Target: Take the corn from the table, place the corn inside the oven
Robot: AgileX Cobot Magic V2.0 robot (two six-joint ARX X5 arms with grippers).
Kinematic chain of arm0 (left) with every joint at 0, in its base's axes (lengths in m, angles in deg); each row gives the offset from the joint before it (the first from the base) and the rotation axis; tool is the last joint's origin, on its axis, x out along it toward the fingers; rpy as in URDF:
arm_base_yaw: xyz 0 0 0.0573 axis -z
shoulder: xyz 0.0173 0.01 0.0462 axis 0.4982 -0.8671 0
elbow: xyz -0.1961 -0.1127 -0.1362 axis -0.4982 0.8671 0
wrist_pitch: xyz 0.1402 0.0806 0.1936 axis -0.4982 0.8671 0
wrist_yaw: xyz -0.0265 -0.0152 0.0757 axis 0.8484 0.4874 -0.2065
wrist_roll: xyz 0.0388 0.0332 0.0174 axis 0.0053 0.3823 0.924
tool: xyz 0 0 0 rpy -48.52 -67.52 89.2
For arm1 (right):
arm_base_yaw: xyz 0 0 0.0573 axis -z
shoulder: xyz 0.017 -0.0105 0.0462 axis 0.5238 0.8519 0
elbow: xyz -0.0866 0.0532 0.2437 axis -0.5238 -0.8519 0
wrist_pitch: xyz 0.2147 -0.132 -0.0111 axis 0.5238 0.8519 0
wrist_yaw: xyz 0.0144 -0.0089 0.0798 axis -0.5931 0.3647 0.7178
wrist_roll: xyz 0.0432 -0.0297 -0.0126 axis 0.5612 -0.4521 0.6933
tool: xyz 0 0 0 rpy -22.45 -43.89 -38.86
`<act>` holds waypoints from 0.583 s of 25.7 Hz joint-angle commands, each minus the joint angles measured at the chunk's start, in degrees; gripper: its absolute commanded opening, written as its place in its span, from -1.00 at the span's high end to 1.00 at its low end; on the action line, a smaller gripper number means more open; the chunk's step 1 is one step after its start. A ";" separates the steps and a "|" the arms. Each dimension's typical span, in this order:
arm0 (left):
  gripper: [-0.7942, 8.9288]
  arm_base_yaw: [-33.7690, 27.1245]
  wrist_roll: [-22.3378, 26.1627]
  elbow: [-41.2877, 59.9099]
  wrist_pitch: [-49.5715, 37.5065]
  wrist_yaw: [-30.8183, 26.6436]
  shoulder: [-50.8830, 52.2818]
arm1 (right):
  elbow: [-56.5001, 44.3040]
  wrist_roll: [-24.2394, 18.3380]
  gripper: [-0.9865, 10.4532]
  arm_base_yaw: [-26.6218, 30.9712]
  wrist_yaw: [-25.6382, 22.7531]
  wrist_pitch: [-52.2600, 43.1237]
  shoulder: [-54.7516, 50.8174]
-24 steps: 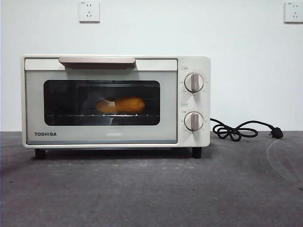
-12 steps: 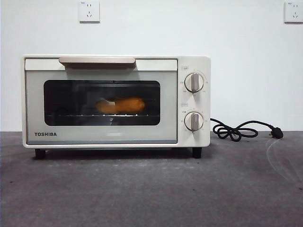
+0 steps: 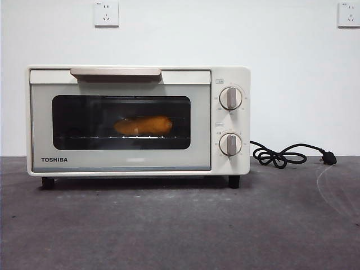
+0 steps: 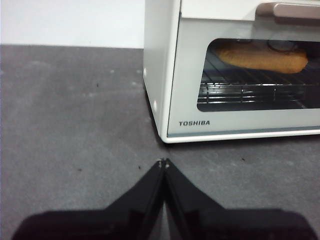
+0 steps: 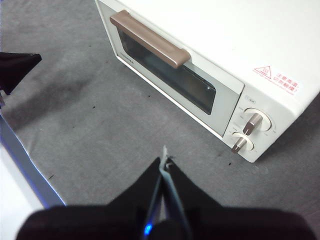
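1. Oven (image 3: 138, 121) sitting center-left in the front view, door closed, handle (image 3: 115, 72) across the top edge of the door.
2. Corn (image 3: 143, 125) inside, lying lengthwise on the wire rack (image 3: 121, 136), visible through the dark window, roughly mid-frame.
3. Loads of bare table (image 3: 180, 225) across the whole lower part of the front frame; more open strip to the right of the oven, apart from the coiled black cord (image 3: 278, 156) and its plug at the right edge.
4. No arms showing in the front view at all, so wrist cams needed for those.
5. Left gripper (image 4: 163, 162) at bottom center of its frame, jaws pinched together, nothing between them, hovering over table (image 4: 75, 125) just off the oven's (image 4: 165, 75) lower front corner, near the TOSHIBA lettering. Corn (image 4: 262, 57) at upper right there, through the glass.
6. Right gripper (image 5: 165, 160) at bottom center of its frame, jaws likewise pressed together and empty, looking down on the oven (image 5: 225, 45) top, handle (image 5: 150, 40) and the two knobs (image 5: 247, 132) at right. Corn not visible in this one; window too dark and angled.
7. White table edge at lower left of the right wrist frame, plus a dark tip at the left edge, hard to identify.
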 commanded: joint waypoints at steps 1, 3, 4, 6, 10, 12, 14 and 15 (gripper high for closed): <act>0.84 0.15 1.97 0.42 -0.55 -0.37 0.13 | -0.07 0.57 0.83 0.00 -0.87 -0.35 0.24; 0.84 0.15 1.97 0.42 -0.57 -0.35 0.13 | -0.07 0.57 0.83 -0.02 -1.55 -0.37 0.24; 0.84 0.15 1.97 0.42 -0.57 -0.35 0.13 | -0.07 0.57 0.83 -0.02 -1.68 -0.37 0.24; 0.84 0.15 1.97 0.42 -0.55 -0.35 0.13 | -0.07 0.57 0.83 -0.02 -1.68 -0.35 0.24; 0.84 0.15 1.99 0.42 -0.55 -0.37 -0.31 | -0.07 0.57 0.83 0.00 -1.68 -0.37 0.24; 0.84 0.15 1.99 0.42 -0.55 -0.37 -0.44 | -0.07 0.57 0.83 0.00 -1.73 -0.37 0.24; 0.84 0.15 1.99 0.42 -0.55 -0.37 -0.44 | -0.07 0.57 0.83 -0.02 -1.81 -0.37 0.24; 0.84 0.15 1.99 0.42 -0.55 -0.37 -0.44 | -0.07 0.57 0.83 -0.02 -1.86 -0.37 0.24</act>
